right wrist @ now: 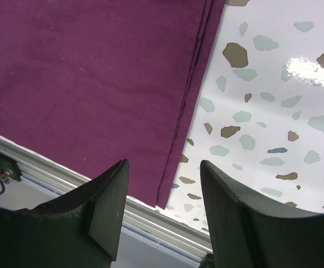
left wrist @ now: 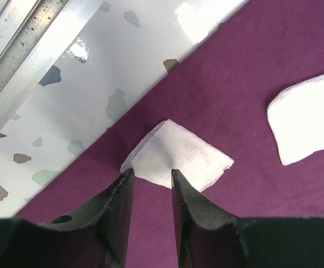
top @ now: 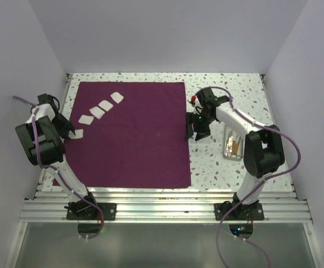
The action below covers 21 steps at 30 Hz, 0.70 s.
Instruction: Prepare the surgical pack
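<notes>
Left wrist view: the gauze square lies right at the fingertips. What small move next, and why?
Probably lift the left gripper clear: its jaws stand apart with nothing between them, and the gauze square already lies on the surgical pack, near its edge.

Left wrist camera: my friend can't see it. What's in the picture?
The left gripper, jaws slightly apart, is at a white gauze square on the purple surgical pack. A second gauze piece lies to the right, speckled table at upper left.

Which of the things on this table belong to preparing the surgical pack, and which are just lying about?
Job: purple sheet; five white gauze squares on it.
Lying about, for now: clear tray right of the sheet.
</notes>
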{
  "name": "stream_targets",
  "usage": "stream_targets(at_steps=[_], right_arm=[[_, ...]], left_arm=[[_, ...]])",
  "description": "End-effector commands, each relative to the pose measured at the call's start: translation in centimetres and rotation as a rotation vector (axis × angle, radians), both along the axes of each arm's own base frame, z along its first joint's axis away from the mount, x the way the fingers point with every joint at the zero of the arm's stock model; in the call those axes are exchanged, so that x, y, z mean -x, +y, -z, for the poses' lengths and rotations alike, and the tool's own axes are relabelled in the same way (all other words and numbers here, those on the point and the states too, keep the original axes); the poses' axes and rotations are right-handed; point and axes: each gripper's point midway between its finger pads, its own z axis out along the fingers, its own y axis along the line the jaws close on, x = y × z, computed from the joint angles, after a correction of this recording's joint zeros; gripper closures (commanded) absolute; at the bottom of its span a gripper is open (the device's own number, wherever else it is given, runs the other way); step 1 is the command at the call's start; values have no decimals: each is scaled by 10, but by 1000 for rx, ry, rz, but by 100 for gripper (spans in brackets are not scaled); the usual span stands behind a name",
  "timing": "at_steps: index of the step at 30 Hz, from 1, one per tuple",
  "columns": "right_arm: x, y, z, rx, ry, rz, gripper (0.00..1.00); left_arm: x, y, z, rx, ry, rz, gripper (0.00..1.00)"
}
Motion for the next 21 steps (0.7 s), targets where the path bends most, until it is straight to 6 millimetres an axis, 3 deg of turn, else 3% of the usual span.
stream_targets(at_steps=[1, 10, 14, 16, 21], right_arm=[[-2, 6, -3, -29, -1, -30, 42], [-2, 7, -4, -30, -4, -33, 42], [0, 6, -5, -28, -7, -32, 42], [1, 5, -5, -27, -7, -30, 42], [3, 5, -5, -32, -12, -21, 42]], left_arm=[[-21, 3, -24, -65, -71, 52, 64], [-38, -13, -38, -227, -5, 168, 67], [-32, -17, -29, -241, 46, 184, 64], [-30, -19, -23, -247, 75, 204, 57], [-21, -26, -11, -249, 116, 230, 55]])
